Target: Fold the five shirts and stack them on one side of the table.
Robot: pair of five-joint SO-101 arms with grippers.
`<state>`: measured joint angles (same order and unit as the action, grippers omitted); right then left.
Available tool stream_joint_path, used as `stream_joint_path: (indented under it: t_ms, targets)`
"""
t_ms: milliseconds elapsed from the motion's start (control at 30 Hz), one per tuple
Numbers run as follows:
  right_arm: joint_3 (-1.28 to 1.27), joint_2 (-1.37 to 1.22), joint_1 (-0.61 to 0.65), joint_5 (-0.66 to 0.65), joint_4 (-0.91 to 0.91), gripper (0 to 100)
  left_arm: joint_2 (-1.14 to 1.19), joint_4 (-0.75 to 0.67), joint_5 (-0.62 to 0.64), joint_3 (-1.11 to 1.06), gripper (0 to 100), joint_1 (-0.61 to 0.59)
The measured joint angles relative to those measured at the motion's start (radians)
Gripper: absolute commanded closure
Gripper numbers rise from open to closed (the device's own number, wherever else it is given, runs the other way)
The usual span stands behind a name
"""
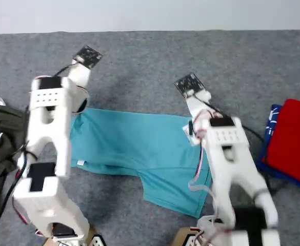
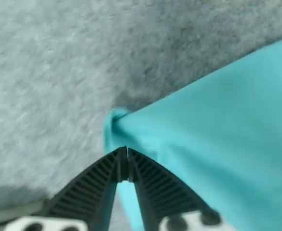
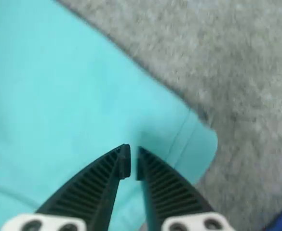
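A teal shirt (image 1: 139, 148) lies spread across the middle of the grey table, one sleeve trailing toward the front. My left gripper (image 2: 127, 159) is at its far left corner, shut on the bunched teal edge (image 2: 114, 120). Near the shirt's far right corner (image 3: 198, 144), my right gripper (image 3: 131, 162) has its ribbed fingers (image 3: 102, 178) pinched on the cloth, which puckers just ahead of the tips. In the high view the left arm (image 1: 50, 128) stands over the shirt's left end and the right arm (image 1: 226, 148) over its right end.
A folded red shirt (image 1: 293, 141) rests on a blue one (image 1: 272, 123) at the table's right edge. A dark olive garment (image 1: 1, 141) is heaped at the left edge. Bare grey felt (image 1: 139, 66) stretches behind the teal shirt.
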<state>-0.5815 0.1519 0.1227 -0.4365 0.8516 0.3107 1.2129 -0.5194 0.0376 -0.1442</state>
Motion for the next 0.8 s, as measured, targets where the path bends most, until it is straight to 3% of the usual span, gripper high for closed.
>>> stream_joint_path:
  t_ms: [367,800]
  targets:
    - [0.44,-0.548,-0.02,0.006,0.037,98.9,0.137,-0.098,0.011,0.0,99,0.011]
    - [0.7,-0.713,-0.041,0.006,0.222,98.9,0.23,-0.15,0.012,0.028,99,-0.18]
